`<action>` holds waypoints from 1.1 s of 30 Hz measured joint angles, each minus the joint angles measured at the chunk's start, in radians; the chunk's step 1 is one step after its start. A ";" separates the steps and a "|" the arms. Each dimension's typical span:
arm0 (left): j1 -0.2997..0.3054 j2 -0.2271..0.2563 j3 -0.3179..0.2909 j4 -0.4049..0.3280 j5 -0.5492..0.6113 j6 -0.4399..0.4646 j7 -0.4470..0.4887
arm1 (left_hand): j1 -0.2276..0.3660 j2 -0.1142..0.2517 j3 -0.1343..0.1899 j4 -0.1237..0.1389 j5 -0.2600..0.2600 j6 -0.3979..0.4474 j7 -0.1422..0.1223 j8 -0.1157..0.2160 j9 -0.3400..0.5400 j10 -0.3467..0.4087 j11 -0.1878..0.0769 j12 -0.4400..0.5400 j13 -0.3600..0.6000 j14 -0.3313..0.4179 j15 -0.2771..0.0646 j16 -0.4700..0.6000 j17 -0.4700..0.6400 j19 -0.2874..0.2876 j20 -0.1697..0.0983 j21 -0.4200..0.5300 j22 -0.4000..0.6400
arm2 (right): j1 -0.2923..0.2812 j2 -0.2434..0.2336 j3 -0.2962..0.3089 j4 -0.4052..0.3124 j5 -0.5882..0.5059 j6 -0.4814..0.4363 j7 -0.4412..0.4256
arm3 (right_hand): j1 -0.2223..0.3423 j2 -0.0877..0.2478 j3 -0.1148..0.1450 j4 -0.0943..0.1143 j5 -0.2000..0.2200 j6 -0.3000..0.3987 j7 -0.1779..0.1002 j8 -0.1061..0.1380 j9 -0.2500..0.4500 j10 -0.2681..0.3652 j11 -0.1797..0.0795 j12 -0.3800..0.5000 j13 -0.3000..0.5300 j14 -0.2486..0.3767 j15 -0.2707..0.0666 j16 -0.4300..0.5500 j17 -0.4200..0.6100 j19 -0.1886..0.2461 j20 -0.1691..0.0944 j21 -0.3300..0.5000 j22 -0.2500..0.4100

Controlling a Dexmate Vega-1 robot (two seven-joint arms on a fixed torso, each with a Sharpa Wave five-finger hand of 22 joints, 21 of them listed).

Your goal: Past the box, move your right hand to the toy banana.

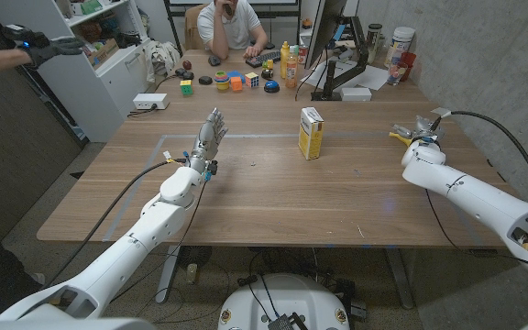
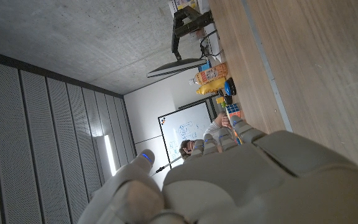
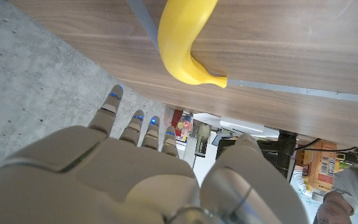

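The toy banana (image 3: 182,46) lies on the wooden table (image 1: 273,197) at its right side, mostly hidden behind the right hand (image 1: 417,131) in the head view; its top is cut off in the right wrist view. That hand hovers just beside it, fingers (image 3: 114,106) apart, holding nothing. The box (image 1: 311,133) stands upright mid-table. The left hand (image 1: 209,137) is raised, fingers spread.
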 measured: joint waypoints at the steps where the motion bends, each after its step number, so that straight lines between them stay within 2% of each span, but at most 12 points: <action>1: -0.001 0.000 0.000 0.001 0.000 0.000 0.000 | 0.000 0.000 0.000 0.000 0.000 0.000 0.000 0.000 0.000 0.000 0.000 0.000 0.000 0.000 0.000 0.000 0.000 0.000 0.000 0.000 0.000 | 0.004 0.001 -0.006 0.004 0.000 0.001 0.003 | 0.000 0.000 -0.002 -0.004 0.000 -0.002 -0.002 0.000 0.000 0.000 0.000 0.000 0.000 0.000 0.000 0.000 0.000 0.004 0.004 0.001 0.000; 7: -0.004 -0.002 0.000 0.009 -0.001 0.000 -0.002 | 0.000 0.000 0.000 0.000 0.000 0.000 0.000 0.000 0.000 0.000 0.000 0.000 0.000 0.000 0.000 0.000 0.000 0.000 0.000 0.000 0.000 | 0.028 0.007 -0.040 0.032 -0.001 0.010 0.027 | 0.022 -0.001 0.001 -0.017 0.004 -0.011 0.000 0.000 0.000 0.004 -0.004 0.000 0.000 0.004 -0.004 0.000 0.000 0.038 0.002 0.009 0.000; 13: -0.008 -0.004 0.001 0.013 -0.001 0.001 -0.002 | 0.000 0.000 0.000 0.000 0.000 0.000 0.000 0.000 0.000 0.000 0.000 0.000 0.000 0.000 0.000 0.000 0.000 0.000 0.000 0.000 0.000 | 0.046 0.012 -0.061 0.056 -0.001 0.022 0.053 | 0.036 0.003 0.001 -0.017 0.004 -0.014 -0.003 0.000 0.000 0.004 -0.004 0.008 0.000 0.005 -0.005 0.000 -0.002 0.057 0.000 0.013 0.000; 18: -0.010 -0.006 0.002 0.017 -0.001 0.001 -0.003 | 0.000 0.000 0.000 0.000 0.000 0.000 0.000 0.000 0.000 0.000 0.000 0.000 0.000 0.000 0.000 0.000 0.000 0.000 0.000 0.000 0.000 | 0.055 0.013 -0.071 0.070 0.002 0.029 0.067 | 0.041 0.007 0.001 -0.026 0.007 -0.014 -0.003 0.000 0.000 0.004 -0.004 0.008 0.000 0.005 -0.005 0.000 -0.002 0.065 0.003 0.013 0.000; 29: -0.017 -0.010 0.007 0.022 0.002 0.001 -0.004 | 0.000 0.000 -0.001 -0.001 0.000 0.000 0.000 0.000 0.000 0.000 0.000 0.000 0.000 0.000 0.000 0.000 0.000 0.000 0.000 0.000 0.000 | 0.062 0.011 -0.076 0.087 0.016 0.044 0.082 | 0.067 0.012 0.009 -0.034 0.011 -0.014 -0.003 0.000 0.000 0.004 -0.004 0.008 0.000 0.015 -0.009 0.000 -0.002 0.110 0.002 0.020 0.000; 33: -0.018 -0.011 0.008 0.023 0.003 0.002 -0.004 | 0.000 0.000 -0.003 -0.003 0.000 0.000 0.000 0.000 0.000 0.000 0.000 0.000 0.000 0.000 0.000 0.000 0.000 0.000 0.000 0.000 0.000 | 0.063 0.009 -0.077 0.091 0.018 0.047 0.083 | 0.067 0.012 0.005 -0.038 0.011 -0.014 -0.003 0.000 0.000 0.004 -0.004 0.008 0.000 0.019 -0.013 0.000 -0.002 0.124 0.002 0.020 -0.001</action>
